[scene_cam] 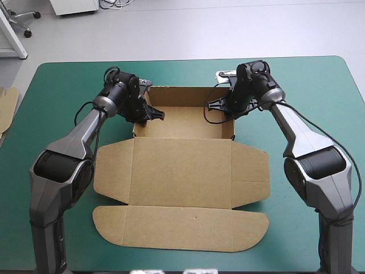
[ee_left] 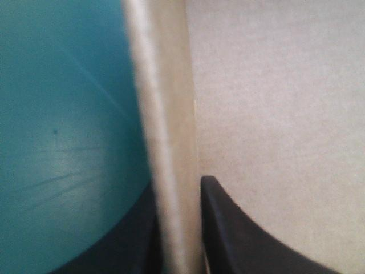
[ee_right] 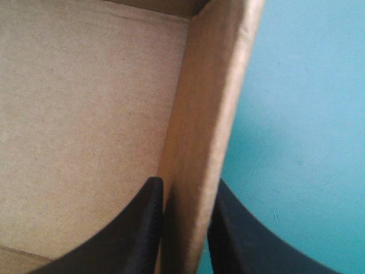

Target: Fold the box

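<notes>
The box (scene_cam: 182,171) sits in the middle of the frame on the teal-green table (scene_cam: 308,91). There is bare table on its left and right, and a thin strip above it. Its lowest flap lies near the bottom edge. A spare board (scene_cam: 7,105) pokes in at the far left.

The open tray is at the top, wide from left to right. The lid lies flat, pointing down the frame.

Both arms reach up from the bottom corners and bend in. The left gripper (scene_cam: 149,114) is opening around the tray's left wall, and the right gripper (scene_cam: 219,105) around its right wall. Each has one finger inside and one outside.
</notes>
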Robot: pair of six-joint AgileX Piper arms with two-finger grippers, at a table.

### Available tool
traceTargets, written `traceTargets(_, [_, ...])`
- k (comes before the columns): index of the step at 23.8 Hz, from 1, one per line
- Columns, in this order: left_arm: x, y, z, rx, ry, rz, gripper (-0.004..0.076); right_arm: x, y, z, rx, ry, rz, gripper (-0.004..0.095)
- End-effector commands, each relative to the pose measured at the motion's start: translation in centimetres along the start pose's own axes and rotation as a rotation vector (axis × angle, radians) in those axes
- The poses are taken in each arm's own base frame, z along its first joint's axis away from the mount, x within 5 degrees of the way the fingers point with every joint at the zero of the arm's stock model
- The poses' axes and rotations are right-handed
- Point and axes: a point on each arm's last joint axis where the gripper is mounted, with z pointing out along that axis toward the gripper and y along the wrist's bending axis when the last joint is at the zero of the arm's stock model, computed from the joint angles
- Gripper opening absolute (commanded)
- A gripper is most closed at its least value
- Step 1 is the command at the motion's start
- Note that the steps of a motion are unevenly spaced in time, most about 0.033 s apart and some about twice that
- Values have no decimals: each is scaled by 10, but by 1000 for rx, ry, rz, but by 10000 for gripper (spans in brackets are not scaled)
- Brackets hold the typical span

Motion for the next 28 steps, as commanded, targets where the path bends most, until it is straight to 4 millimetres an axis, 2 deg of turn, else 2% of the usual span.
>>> traceTargets(1, [-4, 4, -34, -10, -108, 5, 285, -2, 0, -49, -13, -103, -12, 313])
traceTargets(2, [-4, 4, -41, -7, -134, 4, 335, -1, -1, -54, 0, -113, -16, 344])
traceTargets(3, [-4, 4, -45, -3, -147, 3, 347, -1, -2, -56, 0, -119, -17, 366])
traceTargets(4, [-5, 4, -51, 1, -166, 5, 350, -1, -1, -62, -2, -130, -17, 411])
traceTargets(7, [-4, 4, -58, 5, -186, 5, 350, 1, -1, -67, -1, -140, -19, 463])
traceTargets(10, [-1, 4, -63, 4, -168, 6, 350, 3, -1, -80, -6, -165, -20, 464])
traceTargets(17, [7, 7, -117, -7, -312, 18, 350, 10, -2, -118, -1, -246, -28, 463])
traceTargets(23, [14, 10, -145, -24, -381, 37, 349, 19, -2, -139, 1, -278, -51, 461])
traceTargets(28, [21, 14, -173, -50, -468, 43, 349, 38, -9, -142, 44, -268, -77, 455])
